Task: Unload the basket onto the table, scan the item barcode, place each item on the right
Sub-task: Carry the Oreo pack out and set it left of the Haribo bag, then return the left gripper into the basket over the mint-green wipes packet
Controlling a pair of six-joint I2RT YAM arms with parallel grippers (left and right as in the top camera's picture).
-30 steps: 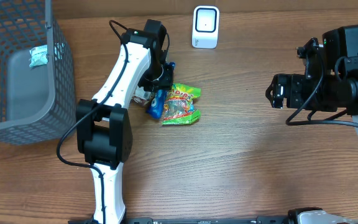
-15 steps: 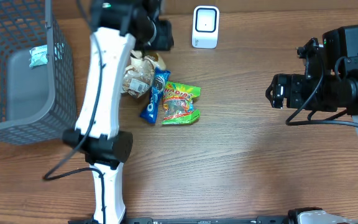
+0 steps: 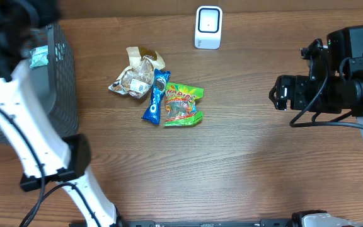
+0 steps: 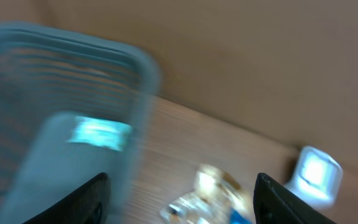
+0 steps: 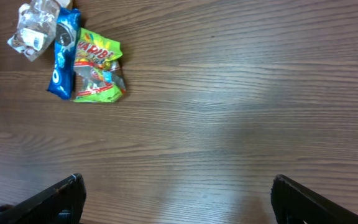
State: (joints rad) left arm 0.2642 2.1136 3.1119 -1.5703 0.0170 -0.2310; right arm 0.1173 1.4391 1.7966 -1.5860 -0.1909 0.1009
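Observation:
Three snack packs lie together on the table: a clear crinkled wrapper (image 3: 134,79), a blue Oreo pack (image 3: 154,98) and a green Haribo bag (image 3: 183,105). The white barcode scanner (image 3: 208,27) stands at the back edge. My left gripper (image 4: 182,205) is open and empty, high by the far end of the grey basket (image 4: 73,93), and its view is motion-blurred. The left arm (image 3: 17,126) sweeps up the left side. My right gripper (image 5: 179,199) hangs open and empty at the right, well away from the Haribo bag (image 5: 98,65).
The grey mesh basket (image 3: 17,101) fills the far left and holds a small pale green packet (image 3: 38,57). Bare wood lies between the snacks and the right arm (image 3: 345,82).
My left arm has lifted off the snack pile and swung left over the basket, its jaws widening. The clear wrapper is now uncovered. The right arm has not moved.

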